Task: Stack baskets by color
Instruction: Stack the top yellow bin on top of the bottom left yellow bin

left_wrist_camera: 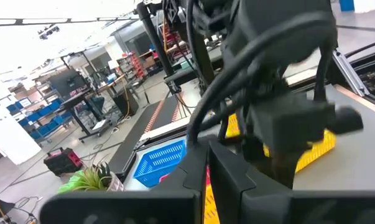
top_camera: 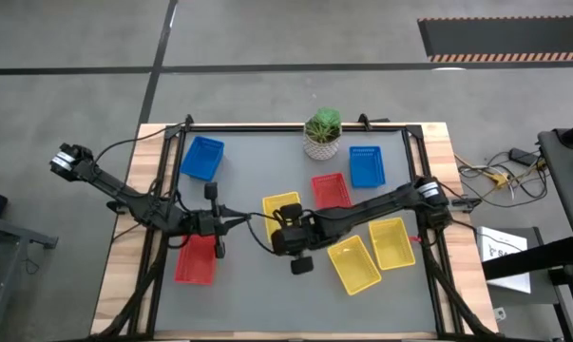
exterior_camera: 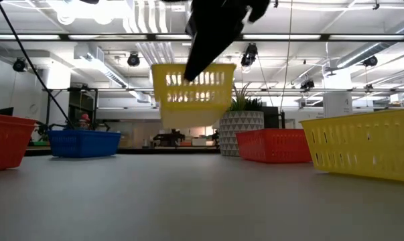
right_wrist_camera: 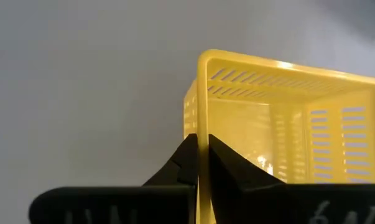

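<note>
My right gripper (top_camera: 288,228) is shut on a yellow basket (exterior_camera: 191,90), which hangs above the middle of the table. Two more yellow baskets (top_camera: 353,264) (top_camera: 392,242) sit on their bottoms at the near right. A red basket (top_camera: 331,190) and a blue one (top_camera: 366,165) lie behind them. Another blue basket (top_camera: 202,157) is at the far left, and another red one (top_camera: 196,258) at the near left. My left gripper (top_camera: 237,221) hovers shut just left of the lifted basket, holding nothing. My right gripper pinches one side wall of the yellow basket at its rim (right_wrist_camera: 203,134), one finger (right_wrist_camera: 234,177) inside the basket and the other outside. The fingers come slanting down from above. The basket is lifted clear of the table, open side up and nearly level.
A white pot with a green plant (top_camera: 322,133) stands at the far middle of the grey mat (top_camera: 267,294). The mat's near middle is bare. Black frame rails run along the table's left and right sides.
</note>
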You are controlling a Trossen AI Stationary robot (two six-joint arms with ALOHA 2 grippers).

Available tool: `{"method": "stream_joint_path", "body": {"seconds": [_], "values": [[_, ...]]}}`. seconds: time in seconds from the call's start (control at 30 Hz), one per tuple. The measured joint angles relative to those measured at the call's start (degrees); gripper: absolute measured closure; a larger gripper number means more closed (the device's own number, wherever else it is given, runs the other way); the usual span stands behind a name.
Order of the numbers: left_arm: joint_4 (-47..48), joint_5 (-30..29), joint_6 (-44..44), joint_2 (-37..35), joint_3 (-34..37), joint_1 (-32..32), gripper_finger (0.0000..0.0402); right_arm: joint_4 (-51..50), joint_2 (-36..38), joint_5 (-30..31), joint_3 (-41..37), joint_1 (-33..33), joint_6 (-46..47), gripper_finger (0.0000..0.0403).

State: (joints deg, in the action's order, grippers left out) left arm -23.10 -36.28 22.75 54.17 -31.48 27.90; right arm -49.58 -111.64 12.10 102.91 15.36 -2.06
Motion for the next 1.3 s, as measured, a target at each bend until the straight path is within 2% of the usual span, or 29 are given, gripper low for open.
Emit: {"method": "stream_joint_path", "body": {"seconds": [0.17, 0.47, 0.63, 0.77, 0.9, 1.07, 1.3], "values": [[0.1, 0.0, -1.4, 0.0, 0.0, 0.0, 0.04, -4.3, 3.6, 3.1, -0.1, 2.5, 0.5, 0.0394], [0.1, 0.0, -1.4, 0.0, 0.0, 0.0, 0.04, -16.5, 10.2, 3.6, -1.3, 10.7, -1.0, 0.0394], [0.1, 0.0, -1.4, 0.0, 0.0, 0.0, 0.04, -15.7, 14.7, 3.4, -4.9, 17.2, 2.8, 0.0394], [0.1, 0.0, -1.4, 0.0, 0.0, 0.0, 0.04, -14.3, 18.4, 3.7, -10.2, 22.5, 7.5, 0.0394], [0.0, 0.0, -1.4, 0.0, 0.0, 0.0, 0.04, -8.9, 22.4, 7.5, -17.6, 27.8, 13.0, 0.0394], [-0.8, 0.0, -1.4, 0.0, 0.0, 0.0, 0.04, -0.3, 26.8, 12.5, -28.0, 33.4, 13.0, 0.0394], [-3.1, 0.1, -1.4, 0.0, -0.1, 0.0, 0.04, 3.8, 30.0, 15.0, -39.3, 36.3, 16.4, 0.0394]]}}
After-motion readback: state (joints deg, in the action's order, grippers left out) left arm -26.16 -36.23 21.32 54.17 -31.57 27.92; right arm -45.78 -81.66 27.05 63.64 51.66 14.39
